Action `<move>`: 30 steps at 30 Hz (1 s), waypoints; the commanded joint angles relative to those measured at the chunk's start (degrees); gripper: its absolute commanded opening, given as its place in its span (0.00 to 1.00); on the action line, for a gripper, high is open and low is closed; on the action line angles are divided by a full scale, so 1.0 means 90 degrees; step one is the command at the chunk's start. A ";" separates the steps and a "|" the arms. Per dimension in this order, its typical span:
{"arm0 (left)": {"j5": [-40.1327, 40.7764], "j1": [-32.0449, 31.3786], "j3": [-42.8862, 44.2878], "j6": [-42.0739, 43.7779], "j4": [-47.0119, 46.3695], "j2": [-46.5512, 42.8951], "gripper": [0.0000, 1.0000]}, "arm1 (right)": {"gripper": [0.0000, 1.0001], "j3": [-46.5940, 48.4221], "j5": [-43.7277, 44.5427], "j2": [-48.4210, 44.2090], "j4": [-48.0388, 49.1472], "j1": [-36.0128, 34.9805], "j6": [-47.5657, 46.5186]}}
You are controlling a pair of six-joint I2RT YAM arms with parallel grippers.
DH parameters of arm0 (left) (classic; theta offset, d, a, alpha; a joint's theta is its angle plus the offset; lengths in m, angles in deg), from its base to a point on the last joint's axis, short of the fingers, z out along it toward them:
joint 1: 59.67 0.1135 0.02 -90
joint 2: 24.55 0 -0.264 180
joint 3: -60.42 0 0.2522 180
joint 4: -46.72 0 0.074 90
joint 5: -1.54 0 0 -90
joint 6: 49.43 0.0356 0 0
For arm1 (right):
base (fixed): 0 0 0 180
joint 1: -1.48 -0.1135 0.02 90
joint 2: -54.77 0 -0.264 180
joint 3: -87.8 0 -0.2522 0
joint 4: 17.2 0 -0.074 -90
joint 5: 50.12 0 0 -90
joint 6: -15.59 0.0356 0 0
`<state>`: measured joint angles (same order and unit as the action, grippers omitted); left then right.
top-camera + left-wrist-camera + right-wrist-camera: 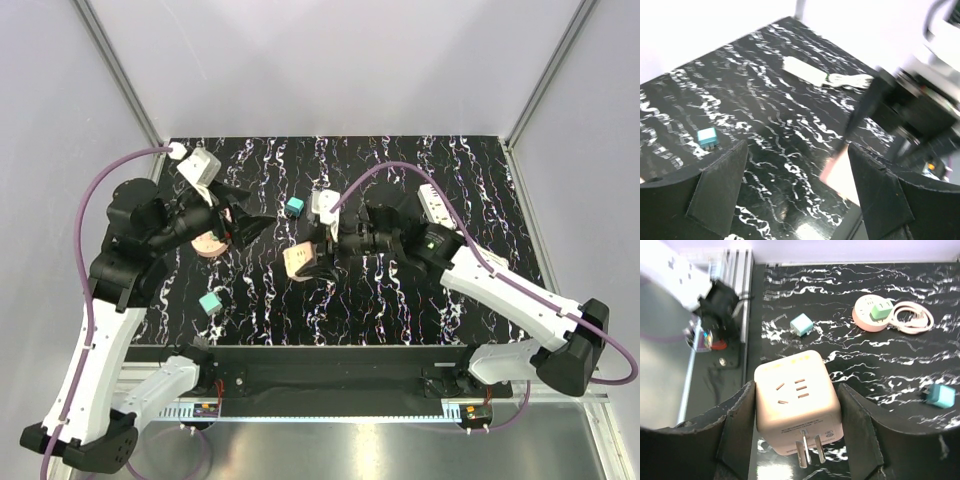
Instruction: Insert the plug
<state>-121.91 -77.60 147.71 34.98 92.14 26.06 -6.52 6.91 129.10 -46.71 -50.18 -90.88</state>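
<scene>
You've got the teal-blue plug (294, 207) at twelve o'clock of the tan cube (300, 262), the mint cube (210, 302) at eight, on a black table (385, 312) veined white.

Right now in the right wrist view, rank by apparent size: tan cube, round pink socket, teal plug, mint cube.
1. tan cube, though it sits nearest the camera.
2. round pink socket.
3. teal plug and mint cube: they look alike, so not ranked.
</scene>
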 commanded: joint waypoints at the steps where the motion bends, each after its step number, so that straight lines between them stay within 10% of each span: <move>1: -0.1047 0.0040 -0.0132 -0.0004 -0.0051 0.0148 0.85 | 0.00 0.0359 0.0071 -0.0104 0.0490 0.0261 0.1291; 17: -0.3284 0.0167 -0.0670 -0.0435 -0.0402 0.0061 0.88 | 0.00 -0.0540 -0.0750 -0.0612 0.2687 0.0877 0.3860; 30: -0.3451 0.0157 -0.0983 -0.0425 -0.0500 0.0080 0.91 | 0.00 -0.0853 -0.1160 -0.0446 0.4112 0.0886 0.4876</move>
<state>-150.92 -76.27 138.62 31.55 90.37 26.32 -14.74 -1.27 125.25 -17.79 -42.60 -50.51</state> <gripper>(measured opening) 0.908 0.656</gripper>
